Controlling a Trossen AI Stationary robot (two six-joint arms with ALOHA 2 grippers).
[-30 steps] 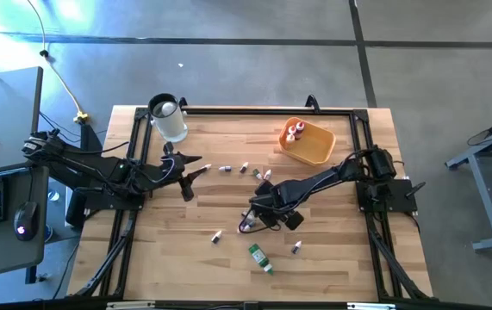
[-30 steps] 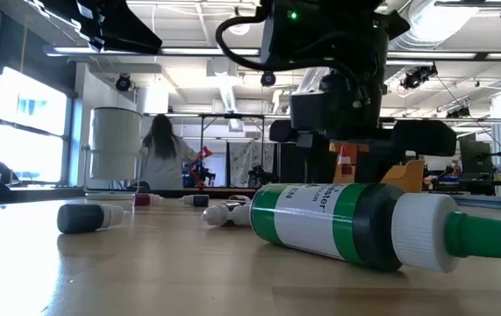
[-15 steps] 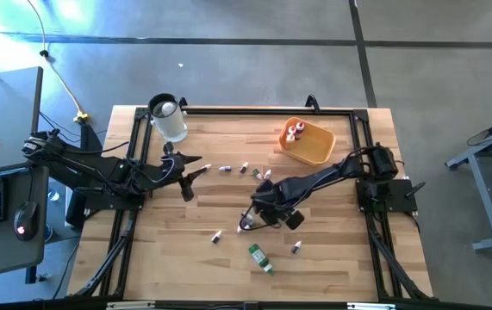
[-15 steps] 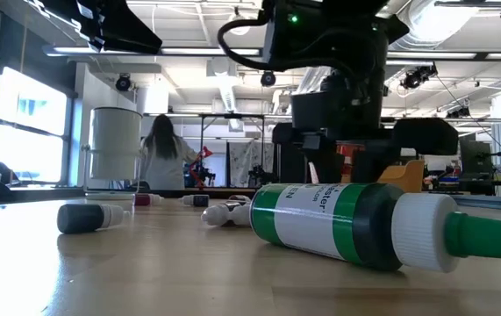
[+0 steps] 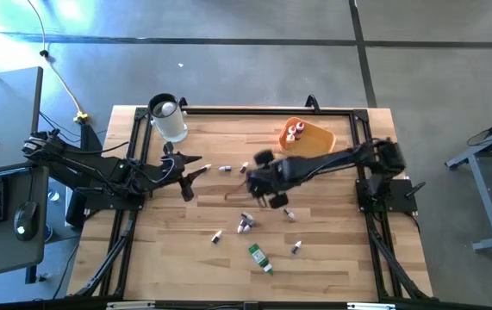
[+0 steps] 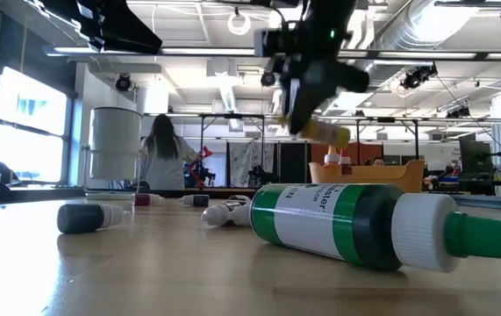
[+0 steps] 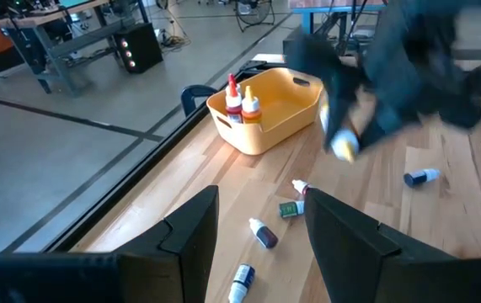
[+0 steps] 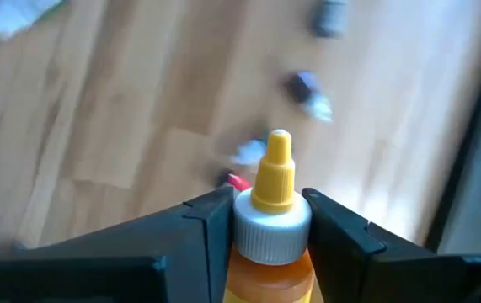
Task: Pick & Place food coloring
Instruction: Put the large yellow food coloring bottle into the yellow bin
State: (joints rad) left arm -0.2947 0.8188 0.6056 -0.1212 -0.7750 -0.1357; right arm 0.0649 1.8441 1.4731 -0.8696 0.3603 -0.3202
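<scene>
My right gripper (image 5: pixel 267 185) hangs above the middle of the table, shut on a small orange-yellow food coloring bottle (image 8: pixel 272 220) with a white collar and a yellow tip. The low view shows that bottle (image 6: pixel 327 132) high above the table top. More food coloring lies on the wood: a green-and-white bottle (image 5: pixel 260 257) on its side and several small vials (image 5: pixel 246 224). Two bottles (image 5: pixel 295 132) stand in the orange-yellow tray (image 5: pixel 319 148). My left gripper (image 5: pixel 201 168) waits open at the left, nothing between its fingers. My right gripper pinches the bottle between its two fingers (image 8: pixel 211 220), at the white collar (image 8: pixel 248 229) and the orange body just behind it. The gripper slants down from the table's right. The bottle lies along the fingers, its yellow tip (image 8: pixel 277 156) sticking out past them, tilted and lifted clear.
A white round canister (image 5: pixel 170 120) stands at the far left, beside my left arm. A black frame rail (image 5: pixel 254 110) runs around the table top. Bare wood lies near the front left. A person (image 6: pixel 158 154) stands in the room far behind the table.
My right gripper has risen from the table, gone toward the far edge and the tray, and rolled. The orange-yellow bottle has come up with it, lifted clear of the wood. The vials near where it stood lie uncovered.
</scene>
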